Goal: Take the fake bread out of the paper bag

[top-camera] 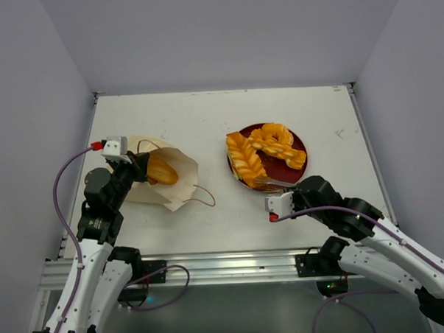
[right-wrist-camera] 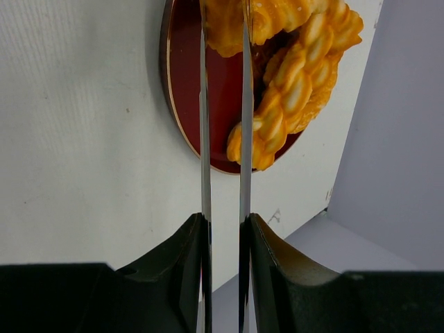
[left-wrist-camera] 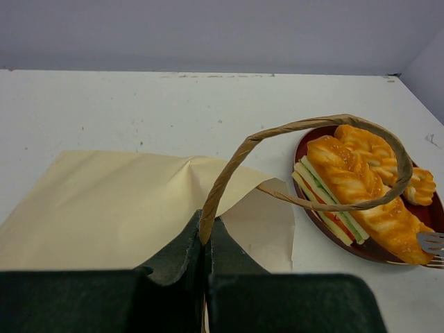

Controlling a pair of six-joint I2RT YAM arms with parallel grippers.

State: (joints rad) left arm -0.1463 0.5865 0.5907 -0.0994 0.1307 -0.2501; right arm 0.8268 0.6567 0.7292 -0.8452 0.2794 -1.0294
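At the left of the table (top-camera: 205,115), the left gripper (left-wrist-camera: 207,239) has its jaws pinched fully together on the base of one brown loop handle (left-wrist-camera: 305,125) of the paper bag (top-camera: 180,181). The bag lies on its side with its mouth open toward the plate. One orange-golden piece of fake bread (top-camera: 162,170) shows just inside the mouth, right beside the closed left jaws but not between them. It looks like hollow glossy plastic, so I judge it light, rigid and rather slippery. A grip across its narrow middle should hold better than one on a rounded end. The bag is thin paper that creases and slides easily, so pinning it by the handle makes sense. Further right, well apart from the bag, a red plate (top-camera: 298,145) carries the other pieces, among them a braided loaf (top-camera: 244,159) and a pale sandwich (left-wrist-camera: 326,205). The right gripper (right-wrist-camera: 223,83) hangs over the plate's near rim, its thin jaws parted by only a narrow slit and holding a silver utensil.
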